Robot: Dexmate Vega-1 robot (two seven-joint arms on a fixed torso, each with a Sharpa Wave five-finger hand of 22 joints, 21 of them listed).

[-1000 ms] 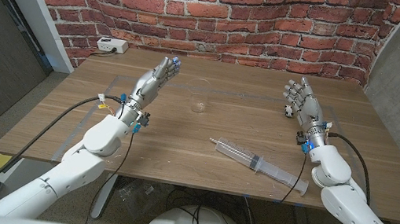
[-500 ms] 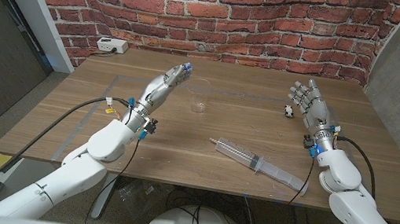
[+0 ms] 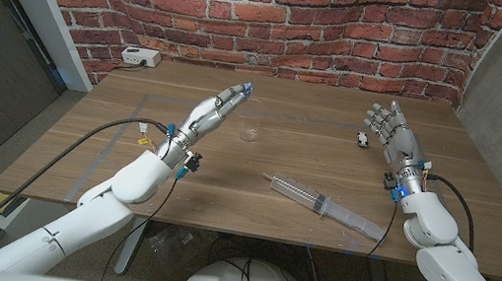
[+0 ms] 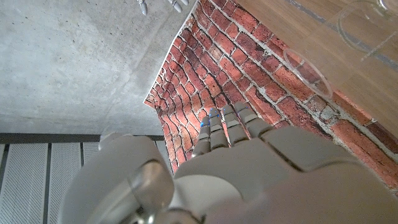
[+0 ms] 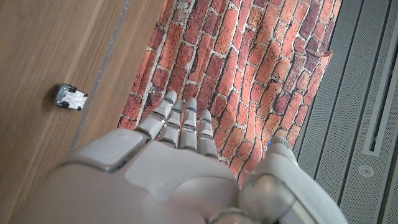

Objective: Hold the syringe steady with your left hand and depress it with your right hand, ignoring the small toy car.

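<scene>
Syringe [image 3: 323, 204] lies untouched on table [image 3: 226, 172] nr front edge, btwn arms; L hand [image 3: 218, 110] and R hand [image 3: 394, 131] both raised, fingers apart, empty, car [image 3: 360, 139] beside R; hold + depress not started.

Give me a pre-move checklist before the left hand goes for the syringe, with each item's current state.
1. Syringe lies free on the wooden table, touched by neither hand: ok.
2. Left hand is open, fingers stretched out, holding nothing: ok.
3. Right hand is open and empty, raised above the table: ok.
4. Small toy car sits apart from the syringe, close beside the right hand: ok, but mind it when the right hand moves.
5. Clear glass stands near the left hand's fingertips, between that hand and the syringe: not ok, likely to be brushed.
6. Whether the plunger is drawn out: cannot tell.
</scene>
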